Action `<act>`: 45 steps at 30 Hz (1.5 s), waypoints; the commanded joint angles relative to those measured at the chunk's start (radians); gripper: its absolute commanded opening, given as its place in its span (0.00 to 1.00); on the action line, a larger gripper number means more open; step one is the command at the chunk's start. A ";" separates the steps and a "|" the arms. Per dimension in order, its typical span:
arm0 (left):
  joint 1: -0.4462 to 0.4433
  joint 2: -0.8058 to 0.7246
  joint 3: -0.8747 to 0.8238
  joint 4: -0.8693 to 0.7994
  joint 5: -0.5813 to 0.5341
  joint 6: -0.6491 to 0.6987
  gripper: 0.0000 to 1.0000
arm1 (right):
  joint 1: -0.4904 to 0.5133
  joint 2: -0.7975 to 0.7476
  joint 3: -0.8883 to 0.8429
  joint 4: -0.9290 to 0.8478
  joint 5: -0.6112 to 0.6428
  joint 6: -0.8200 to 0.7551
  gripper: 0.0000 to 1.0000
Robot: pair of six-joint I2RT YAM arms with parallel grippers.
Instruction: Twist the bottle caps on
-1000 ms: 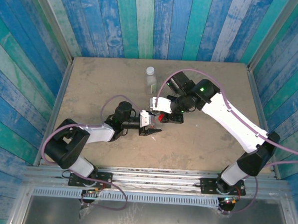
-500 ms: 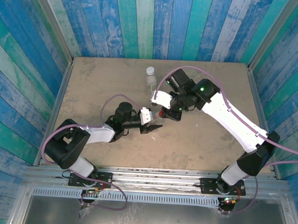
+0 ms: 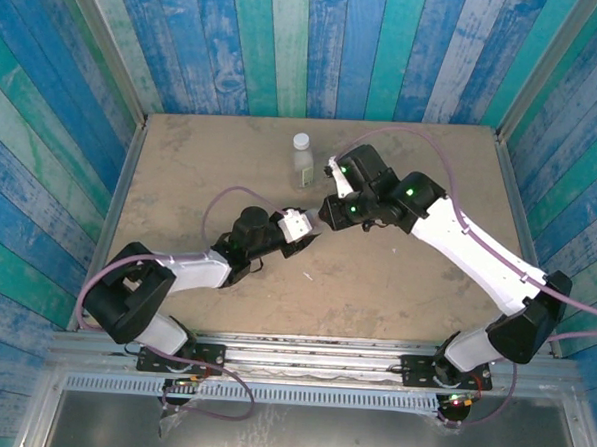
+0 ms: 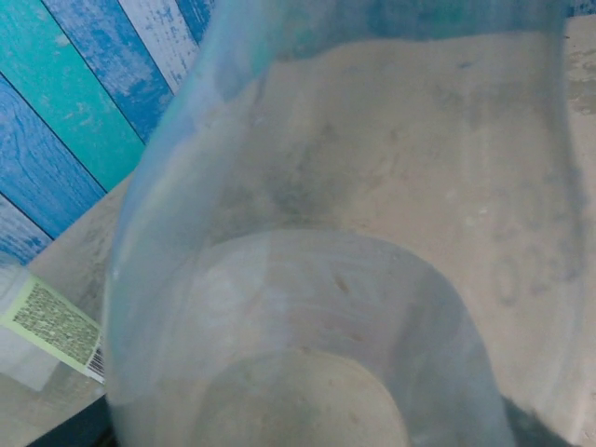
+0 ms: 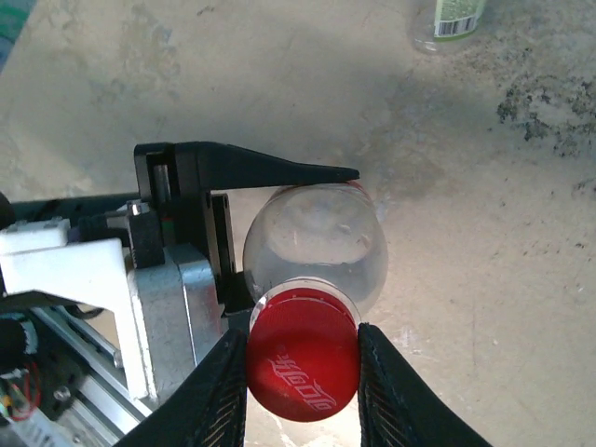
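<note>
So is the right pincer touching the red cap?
Touching. The right wrist view shows the right pincer pressing against both sides of the red cap, which sits on the clear bottle.

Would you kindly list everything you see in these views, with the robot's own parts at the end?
red cap: one, red, on the neck of the held bottle, between the right gripper's fingers
held bottle: one, clear, tilted but roughly upright in the left gripper at mid-table
standing bottle: one, clear with a green-white label, upright towards the far edge
white cap: one, white, on the standing bottle
table: one, tan
walls: blue and teal planks, around the table
left gripper: one, black fingers, shut on the held bottle
right gripper: one, black fingers, shut on the red cap
</note>
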 commanded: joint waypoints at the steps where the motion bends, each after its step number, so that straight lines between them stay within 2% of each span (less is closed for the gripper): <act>1: 0.014 -0.092 0.025 0.000 -0.047 -0.013 0.58 | 0.000 -0.050 -0.017 -0.076 0.002 0.041 0.29; 3: 0.015 -0.100 0.027 -0.051 0.032 0.002 0.58 | -0.006 -0.074 -0.015 -0.060 -0.029 -0.076 0.44; 5: 0.015 -0.113 0.017 -0.075 0.094 0.005 0.58 | -0.006 -0.108 -0.024 -0.042 -0.073 -0.275 0.62; 6: 0.014 -0.120 0.007 -0.089 0.120 0.015 0.57 | -0.006 -0.130 -0.036 -0.039 -0.092 -0.387 0.65; 10: 0.014 -0.141 0.006 -0.195 0.230 0.078 0.58 | -0.003 -0.214 -0.095 -0.031 -0.127 -0.778 0.70; 14: 0.015 -0.162 0.012 -0.292 0.313 0.140 0.58 | 0.045 -0.256 -0.098 -0.143 -0.209 -1.173 0.70; 17: 0.009 -0.167 0.020 -0.326 0.345 0.171 0.57 | 0.077 -0.233 -0.072 -0.196 -0.197 -1.320 0.66; 20: -0.010 -0.176 0.045 -0.400 0.328 0.212 0.57 | 0.099 -0.177 -0.026 -0.224 -0.145 -1.379 0.64; 25: -0.012 -0.203 0.030 -0.395 0.355 0.228 0.58 | 0.124 -0.124 0.006 -0.243 -0.103 -1.426 0.60; 32: -0.013 -0.205 0.027 -0.402 0.364 0.226 0.58 | 0.133 -0.083 0.008 -0.245 -0.058 -1.420 0.48; 39: -0.012 -0.206 0.029 -0.403 0.373 0.229 0.58 | 0.136 -0.043 0.020 -0.242 -0.044 -1.413 0.43; 42: -0.013 -0.205 0.032 -0.407 0.374 0.229 0.57 | 0.137 -0.029 0.026 -0.242 -0.039 -1.406 0.34; 45: -0.012 -0.205 0.032 -0.406 0.378 0.231 0.57 | 0.137 -0.024 0.023 -0.242 -0.020 -1.410 0.33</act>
